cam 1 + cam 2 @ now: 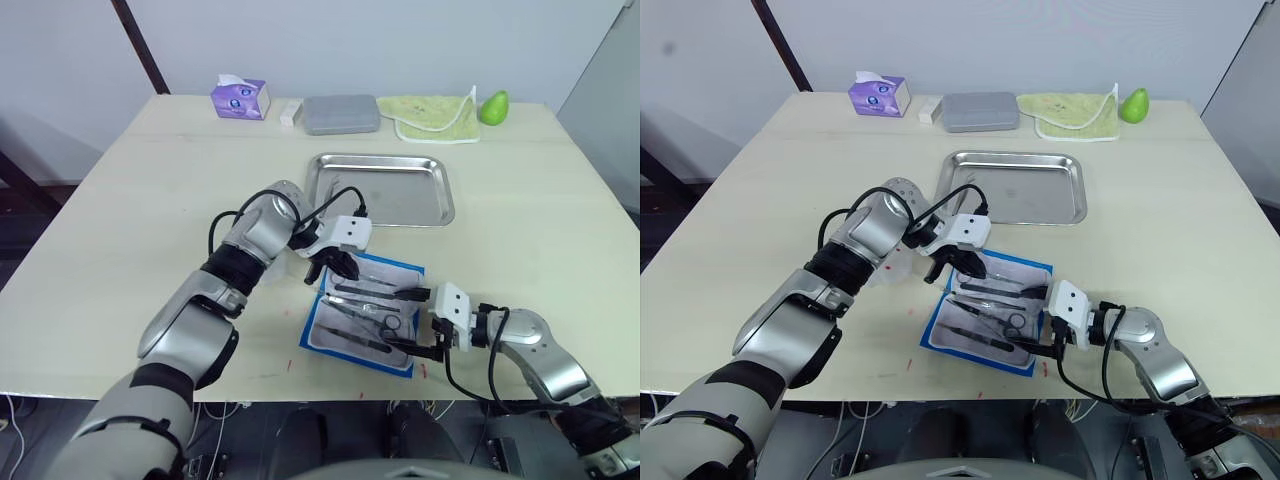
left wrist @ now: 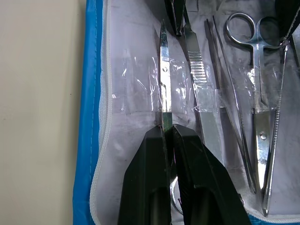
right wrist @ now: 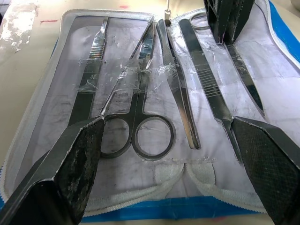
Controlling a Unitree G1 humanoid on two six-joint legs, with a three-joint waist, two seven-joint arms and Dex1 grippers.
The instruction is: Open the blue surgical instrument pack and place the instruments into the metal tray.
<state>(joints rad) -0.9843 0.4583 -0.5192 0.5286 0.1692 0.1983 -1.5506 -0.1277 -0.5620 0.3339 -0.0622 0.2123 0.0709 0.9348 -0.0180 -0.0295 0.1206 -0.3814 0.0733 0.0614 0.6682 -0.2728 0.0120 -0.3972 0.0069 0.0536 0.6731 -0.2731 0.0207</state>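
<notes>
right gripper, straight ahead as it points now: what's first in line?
Probably the ring-handled scissors lying in the open blue pack, directly between the right gripper's wide-open fingers. The other instruments lie beside them. Depth is unclear.

A flat grey rectangular case [image 1: 340,114] sat at the pale wooden surface's [image 1: 150,190] far edge, between a purple tissue box [image 1: 240,98] and a yellow-green cloth [image 1: 433,116]; a green pear-shaped object [image 1: 494,106] lay beyond the cloth.

A pale wooden table [image 1: 130,200] stands against a plain light grey wall [image 1: 400,40]. A dark diagonal pole [image 1: 140,45] leans far left. Even, soft light throughout.
</notes>
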